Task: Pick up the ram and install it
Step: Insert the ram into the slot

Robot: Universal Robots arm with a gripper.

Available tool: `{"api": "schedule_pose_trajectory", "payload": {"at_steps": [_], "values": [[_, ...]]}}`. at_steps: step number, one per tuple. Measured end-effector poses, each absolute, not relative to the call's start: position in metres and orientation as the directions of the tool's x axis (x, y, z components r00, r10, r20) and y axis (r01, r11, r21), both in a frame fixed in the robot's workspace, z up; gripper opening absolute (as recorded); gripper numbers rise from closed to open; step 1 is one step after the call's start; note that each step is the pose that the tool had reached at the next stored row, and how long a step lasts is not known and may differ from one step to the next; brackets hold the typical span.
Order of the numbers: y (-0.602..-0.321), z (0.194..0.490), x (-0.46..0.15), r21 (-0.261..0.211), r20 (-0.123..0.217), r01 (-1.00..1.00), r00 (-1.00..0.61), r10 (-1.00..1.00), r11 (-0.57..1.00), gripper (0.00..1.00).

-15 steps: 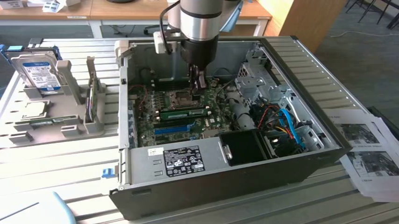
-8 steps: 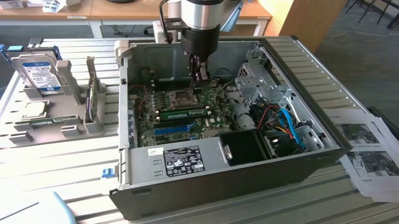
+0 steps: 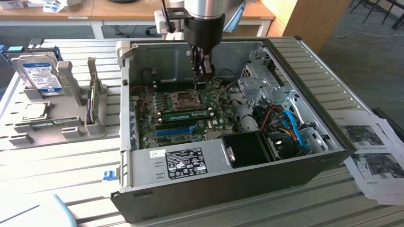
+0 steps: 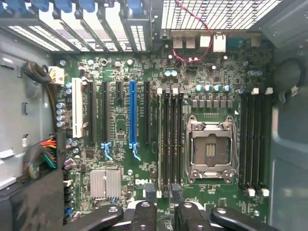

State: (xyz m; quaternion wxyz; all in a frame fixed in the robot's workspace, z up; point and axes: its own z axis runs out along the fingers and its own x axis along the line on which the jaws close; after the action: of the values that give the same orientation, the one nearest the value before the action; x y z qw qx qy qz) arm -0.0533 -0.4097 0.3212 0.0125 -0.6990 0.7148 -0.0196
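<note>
The ram, a long thin green stick, stands in a slot of the motherboard just beside the CPU socket, inside the open computer case. In the wrist view it appears edge-on as a thin pale line at the outer side of the black slots beside the socket. My gripper hangs above the board near the socket, apart from the ram. Its two dark fingers stand open with nothing between them.
A long bright-blue slot lies beside the ram slots. Cables and a black box crowd the case's right side in the exterior view. A grey fixture holding a hard drive stands outside the case, on the exterior view's left. Papers lie on its right.
</note>
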Motion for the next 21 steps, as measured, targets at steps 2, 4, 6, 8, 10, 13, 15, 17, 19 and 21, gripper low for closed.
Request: {"api": "schedule_pose_trajectory", "payload": {"at_steps": [2,4,6,8,10,13,15,17,19,21], "values": [[-0.410,0.323,-0.053,-0.045,0.011,-0.999,-0.022,-1.000,0.022,0.24],[-0.410,0.325,-0.053,-0.046,0.012,-0.999,-0.022,-1.000,0.022,0.24],[-0.410,0.328,-0.053,-0.045,0.012,-0.999,-0.023,-1.000,0.022,0.24],[-0.410,0.330,-0.053,-0.046,0.012,-0.999,-0.023,-1.000,0.022,0.24],[-0.410,0.332,-0.053,-0.046,0.012,-0.999,-0.023,-1.000,0.022,0.24],[-0.410,0.335,-0.053,-0.046,0.012,-0.999,-0.023,-1.000,0.022,0.24],[-0.410,0.335,-0.053,-0.046,0.012,-0.999,-0.023,-1.000,0.022,0.24],[-0.410,0.335,-0.053,-0.046,0.012,-0.999,-0.023,-1.000,0.022,0.24],[-0.410,0.335,-0.053,-0.046,0.012,-0.999,-0.023,-1.000,0.022,0.24],[-0.410,0.335,-0.053,-0.046,0.012,-0.999,-0.023,-1.000,0.022,0.24]]}}
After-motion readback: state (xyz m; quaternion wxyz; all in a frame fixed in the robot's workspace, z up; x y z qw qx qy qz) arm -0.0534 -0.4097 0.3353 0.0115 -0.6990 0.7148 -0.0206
